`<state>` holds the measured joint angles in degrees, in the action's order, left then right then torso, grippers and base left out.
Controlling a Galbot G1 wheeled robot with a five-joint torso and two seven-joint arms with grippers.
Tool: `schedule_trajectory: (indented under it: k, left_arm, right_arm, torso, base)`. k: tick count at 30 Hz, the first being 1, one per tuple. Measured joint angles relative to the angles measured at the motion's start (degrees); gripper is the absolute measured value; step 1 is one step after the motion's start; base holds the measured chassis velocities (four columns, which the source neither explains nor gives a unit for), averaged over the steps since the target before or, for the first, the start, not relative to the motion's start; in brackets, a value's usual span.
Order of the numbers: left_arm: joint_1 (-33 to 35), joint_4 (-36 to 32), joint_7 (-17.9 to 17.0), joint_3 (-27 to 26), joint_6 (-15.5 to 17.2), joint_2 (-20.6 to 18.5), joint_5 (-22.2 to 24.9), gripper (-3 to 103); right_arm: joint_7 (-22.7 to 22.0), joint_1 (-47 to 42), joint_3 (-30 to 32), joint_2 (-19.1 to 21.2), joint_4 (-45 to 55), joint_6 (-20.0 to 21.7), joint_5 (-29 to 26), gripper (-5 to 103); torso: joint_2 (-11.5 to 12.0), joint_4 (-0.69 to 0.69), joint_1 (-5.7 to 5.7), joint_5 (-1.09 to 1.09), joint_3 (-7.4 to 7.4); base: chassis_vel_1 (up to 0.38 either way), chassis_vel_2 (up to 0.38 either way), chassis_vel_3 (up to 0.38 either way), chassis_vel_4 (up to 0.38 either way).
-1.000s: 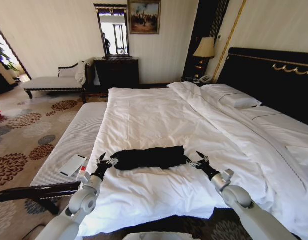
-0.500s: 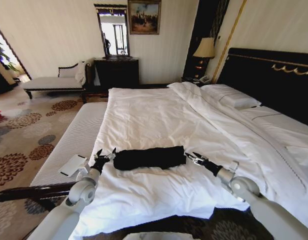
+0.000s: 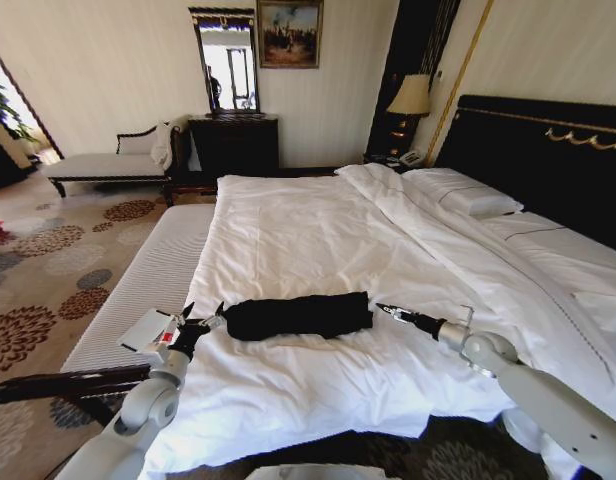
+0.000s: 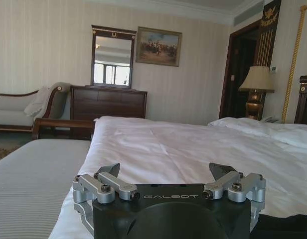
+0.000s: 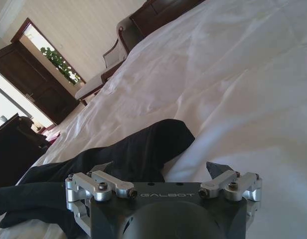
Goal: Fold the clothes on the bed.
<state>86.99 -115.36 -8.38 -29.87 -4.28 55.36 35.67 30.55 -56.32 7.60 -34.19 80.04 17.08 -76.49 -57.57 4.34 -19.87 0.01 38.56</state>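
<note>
Here, folded black T-shirt (image 3: pixel 299 315) on bed (image 3: pixel 318 240), left hand (image 3: pixel 201 318) and right hand (image 3: pixel 386 311) flanking, both spread, empty.

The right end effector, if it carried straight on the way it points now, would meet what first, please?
Most likely the near end of the folded clothes: the right end effector, fingers open, aims at it across the bed.

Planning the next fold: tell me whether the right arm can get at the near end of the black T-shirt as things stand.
Probably yes. The right pincer sits open just off the black T-shirt, its end facing it, with bare white duvet and nothing else between them.
</note>
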Motion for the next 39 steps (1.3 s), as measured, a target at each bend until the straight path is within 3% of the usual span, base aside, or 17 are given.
schedule_trajectory:
  k: [6, 16, 25, 34, 36, 39]
  left_arm:
    - [6.9, -3.0, 1.3, -5.1, -2.2, 2.7, -4.8, 100]
    - [15.0, -4.8, 3.7, -9.3, -4.2, 7.9, -7.0, 100]
    - [15.1, -4.9, 3.8, -9.3, -4.2, 8.1, -7.0, 100]
    - [15.0, -4.8, 3.8, -9.2, -4.2, 8.0, -6.9, 100]
    - [14.9, -4.8, 3.7, -9.2, -4.1, 8.0, -6.9, 100]
    - [14.9, -4.8, 3.7, -9.2, -4.1, 8.0, -6.9, 100]
  right_arm:
    - [0.4, 5.0, -6.7, -1.6, -1.9, 0.6, -1.0, 100]
    - [-0.3, 12.8, -17.2, -1.5, -4.1, 0.9, -2.3, 100]
    - [-0.3, 20.0, -26.1, -1.6, -6.4, 1.0, -3.0, 100]
    - [-0.5, 21.8, -28.6, -2.7, -7.8, 0.7, -1.4, 101]
    - [-0.8, 21.8, -28.7, -3.1, -8.3, 0.2, -1.2, 97]
    - [-1.2, 21.5, -28.6, -3.6, -8.9, -0.6, -0.6, 82]
  torso:
    - [0.0, -0.03, 0.01, -0.01, 0.0]
    - [0.0, -0.03, 0.01, -0.01, -0.01]
    - [0.0, -0.03, 0.01, -0.01, 0.0]
    - [0.0, -0.02, 0.01, -0.02, -0.01]
    - [0.0, -0.02, 0.01, -0.01, -0.01]
    - [0.0, -0.02, 0.01, -0.01, -0.01]
  base:
    - [0.0, 0.0, 0.0, 0.0]
    - [0.0, 0.0, 0.0, 0.0]
    - [0.0, 0.0, 0.0, 0.0]
    - [0.0, 0.0, 0.0, 0.0]
    - [0.0, 0.0, 0.0, 0.0]
    - [0.0, 0.0, 0.0, 0.0]
